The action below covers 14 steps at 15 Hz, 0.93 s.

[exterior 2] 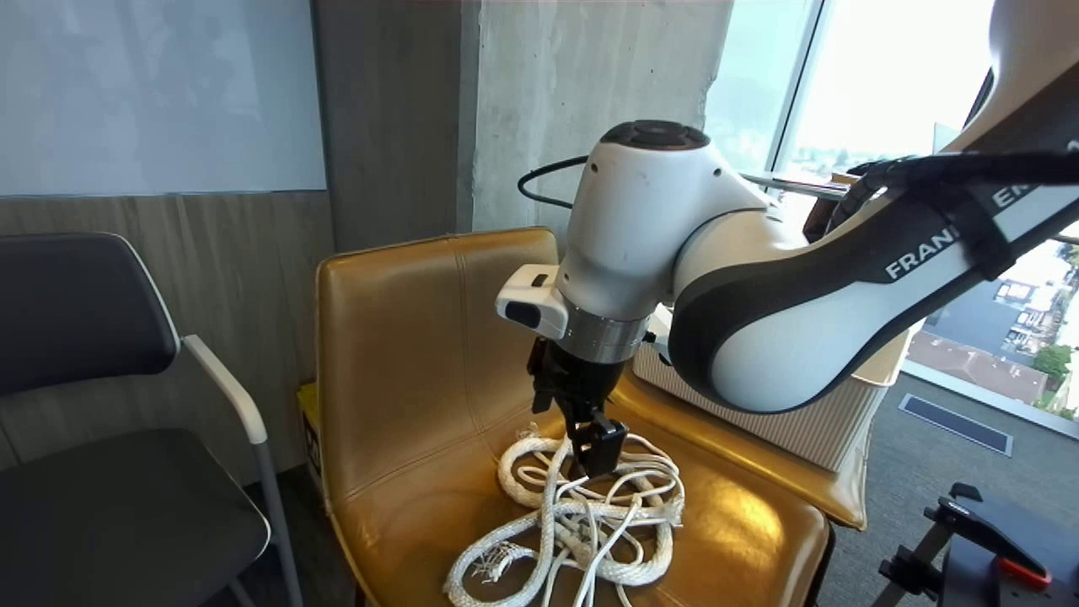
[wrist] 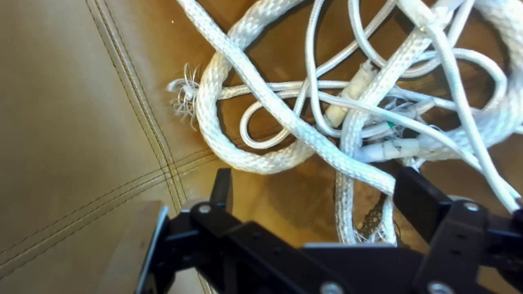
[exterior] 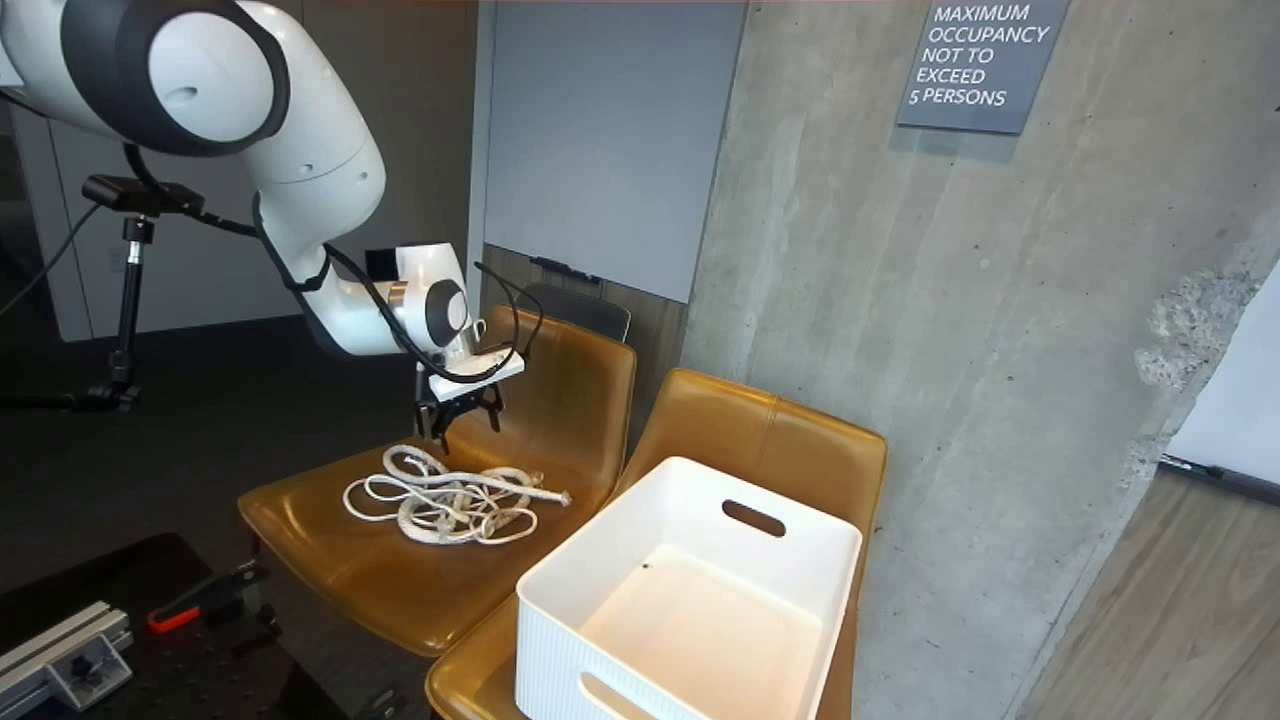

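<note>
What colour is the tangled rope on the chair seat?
The rope is white, visibly braided, and shows best in the wrist view.

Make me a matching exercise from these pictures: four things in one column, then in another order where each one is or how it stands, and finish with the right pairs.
Things:
1. black two-fingered gripper
2. white braided ropes
3. ribbed white rectangular plastic bin
4. grey rectangular sign with white lettering

Places and states:
A. fixed to the grey concrete wall
B. lying tangled on a tan leather chair
C. open, jaws apart
D. standing upright on the neighbouring tan leather chair

Pairs: 1-C, 2-B, 3-D, 4-A
</note>
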Tool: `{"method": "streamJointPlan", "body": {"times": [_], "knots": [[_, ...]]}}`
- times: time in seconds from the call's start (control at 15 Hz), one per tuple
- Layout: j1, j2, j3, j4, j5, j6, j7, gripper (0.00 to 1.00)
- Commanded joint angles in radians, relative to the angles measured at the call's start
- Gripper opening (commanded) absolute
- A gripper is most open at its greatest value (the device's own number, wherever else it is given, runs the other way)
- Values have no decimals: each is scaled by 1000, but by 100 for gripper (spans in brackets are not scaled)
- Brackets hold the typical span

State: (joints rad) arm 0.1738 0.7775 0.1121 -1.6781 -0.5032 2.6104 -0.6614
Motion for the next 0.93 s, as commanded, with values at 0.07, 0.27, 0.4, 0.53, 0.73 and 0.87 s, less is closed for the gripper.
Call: {"method": "streamJointPlan", "body": {"times": [0.07,0.27,0.4,0.53,0.73,0.87], "knots": [[30,170,-30,190,-20,-29,-55,100],[35,241,-26,251,-3,-51,-75,100],[31,266,-15,271,10,-90,-97,100],[27,272,-5,281,23,-145,-118,100],[27,283,-8,278,26,-192,-126,74],[24,285,-6,265,33,-212,-118,58]]}}
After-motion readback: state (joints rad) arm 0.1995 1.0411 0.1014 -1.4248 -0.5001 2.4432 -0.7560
